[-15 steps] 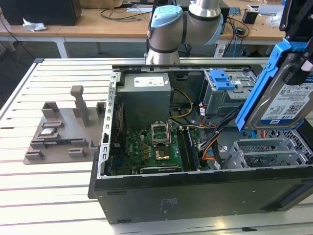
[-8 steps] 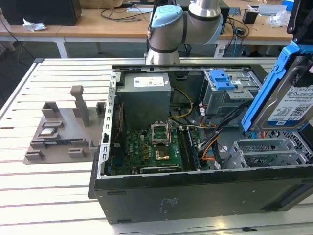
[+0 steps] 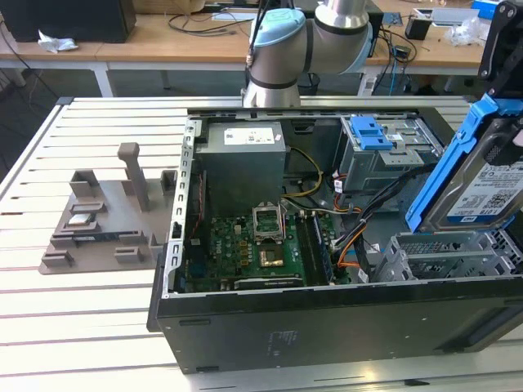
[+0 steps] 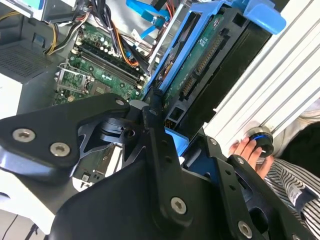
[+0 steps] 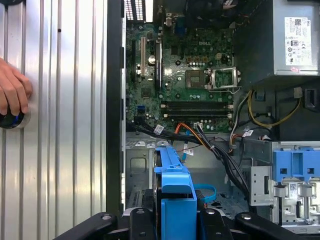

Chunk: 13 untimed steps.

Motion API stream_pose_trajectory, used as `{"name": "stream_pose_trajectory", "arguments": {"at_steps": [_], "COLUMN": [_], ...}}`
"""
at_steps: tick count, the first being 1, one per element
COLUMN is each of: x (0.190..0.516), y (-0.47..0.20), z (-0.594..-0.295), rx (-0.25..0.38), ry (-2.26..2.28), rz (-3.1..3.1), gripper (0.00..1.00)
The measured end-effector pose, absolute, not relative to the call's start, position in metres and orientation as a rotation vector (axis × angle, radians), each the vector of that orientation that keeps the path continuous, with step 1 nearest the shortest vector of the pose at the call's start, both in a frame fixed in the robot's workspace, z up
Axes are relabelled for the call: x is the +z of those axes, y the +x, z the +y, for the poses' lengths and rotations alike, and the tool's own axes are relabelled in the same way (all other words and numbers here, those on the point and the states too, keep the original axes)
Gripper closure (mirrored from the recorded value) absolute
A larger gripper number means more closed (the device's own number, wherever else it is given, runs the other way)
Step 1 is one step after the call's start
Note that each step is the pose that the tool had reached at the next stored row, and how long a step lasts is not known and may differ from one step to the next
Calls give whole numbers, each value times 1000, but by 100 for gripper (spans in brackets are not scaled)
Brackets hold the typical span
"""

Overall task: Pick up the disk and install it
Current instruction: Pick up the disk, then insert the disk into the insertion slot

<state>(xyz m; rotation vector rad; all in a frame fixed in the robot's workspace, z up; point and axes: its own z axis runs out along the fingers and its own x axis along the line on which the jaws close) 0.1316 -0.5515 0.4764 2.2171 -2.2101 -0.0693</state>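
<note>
An open computer case (image 3: 327, 318) is lying on its side on the slatted desk (image 3: 82, 327). In the exterior view, the motherboard (image 3: 253, 245) is sitting near the centre of the case, with a grey power supply (image 3: 243, 163) at 12 o'clock from it. The power supply is wearing a white sticker whose print cannot be made out. Orange, yellow and black cables (image 3: 351, 245) are trailing across the floor of the case toward 3 o'clock, between the motherboard and the metal drive cage (image 3: 441, 253). A blue latch (image 3: 372, 131) is resting on the upper bay at 1 o'clock. Outside the case at 9 o'clock, a grey holder (image 3: 106, 220) is standing on the desk.

The gripper (image 5: 175, 220) is clamping the disk (image 3: 482, 188) by its blue frame, with a black finger on either side. The disk is hanging in the air at 3 o'clock from the motherboard, just above the drive cage and apart from it. It is tilting steeply, with its long axis running from 7 o'clock up to 1 o'clock. Its white-and-blue label is facing the exterior camera, but its print cannot be read. In the second wrist view the disk's green circuit side is showing.

A person's hand (image 5: 12, 95) is resting on a round button (image 5: 10, 120) on the desk beside the case.
</note>
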Motion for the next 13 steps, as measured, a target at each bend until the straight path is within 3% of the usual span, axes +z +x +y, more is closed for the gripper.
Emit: {"name": "stream_pose_trajectory", "arguments": {"at_steps": [13], "x": [475], "y": [137], "z": [-552], "rx": [-69], "ry": [2217], "rz": [-2210], "gripper": [63]}}
